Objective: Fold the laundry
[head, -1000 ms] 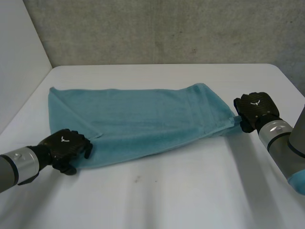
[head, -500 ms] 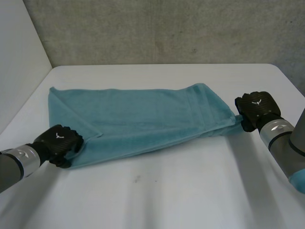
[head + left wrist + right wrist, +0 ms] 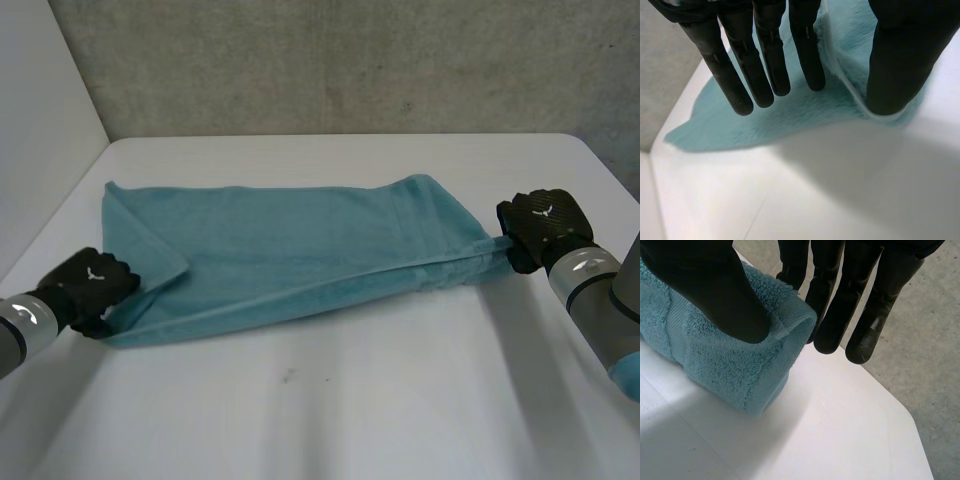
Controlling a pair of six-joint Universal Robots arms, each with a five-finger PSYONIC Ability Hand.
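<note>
The towel (image 3: 300, 250) lies spread across the table (image 3: 350, 410), folded lengthwise, its long sides running from one of my hands to the other; the far long edge rests flat near the wall (image 3: 350, 60), and the near edge is drawn into a straight ridge between my two grips.

My left hand (image 3: 88, 285) has the near left corner; in my left wrist view the thumb (image 3: 900, 65) sits on the pale hem and the fingers (image 3: 760, 60) reach straight across the pile on the other side of that hem, so the corner is pinched between them; a second ago this hand was further in toward the middle of the table, and it has since drawn outward to my left, taking the corner with it and stretching the near edge longer and flatter.

My right hand (image 3: 540, 222) clamps the right end, where the cloth bunches into a narrow neck; in my right wrist view the thumb (image 3: 715, 290) presses down on the doubled hem and the fingers (image 3: 840, 305) stand straight behind it; this hand has barely shifted, only a touch outward to my right.
</note>
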